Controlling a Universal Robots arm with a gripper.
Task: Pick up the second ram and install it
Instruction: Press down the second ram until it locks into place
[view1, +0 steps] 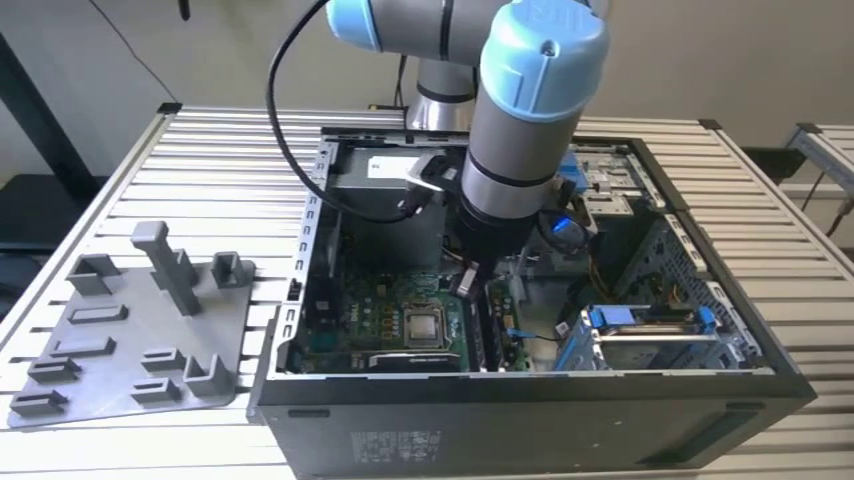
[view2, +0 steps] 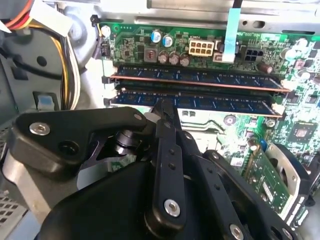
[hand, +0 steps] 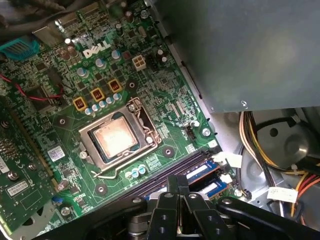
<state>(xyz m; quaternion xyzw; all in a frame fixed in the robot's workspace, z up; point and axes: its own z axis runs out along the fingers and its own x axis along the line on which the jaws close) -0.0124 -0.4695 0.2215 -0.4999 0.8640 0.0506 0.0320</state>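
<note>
In the second wrist view two dark memory sticks stand in the black slots of the green motherboard (view2: 295, 120). The nearer stick is the second ram (view2: 225, 103); the other stick (view2: 200, 75) sits in the slot just behind it. My gripper (view2: 164, 106) is shut, and its joined tips rest on the top edge of the second ram near one end. The finger spread runs along the stick, not across it. In the first wrist view the gripper (hand: 177, 184) hovers over the slots beside the processor socket (hand: 117, 137). In the exterior view the gripper (view1: 466, 283) reaches down into the open computer case (view1: 534, 385).
A grey plastic tray (view1: 120, 340) with upright posts lies on the slatted table at the exterior view's left. Inside the case are a power supply box (view1: 380, 185), bundled cables (view2: 70, 65) near the slot ends, and a drive cage (view1: 654, 335) at the exterior view's right.
</note>
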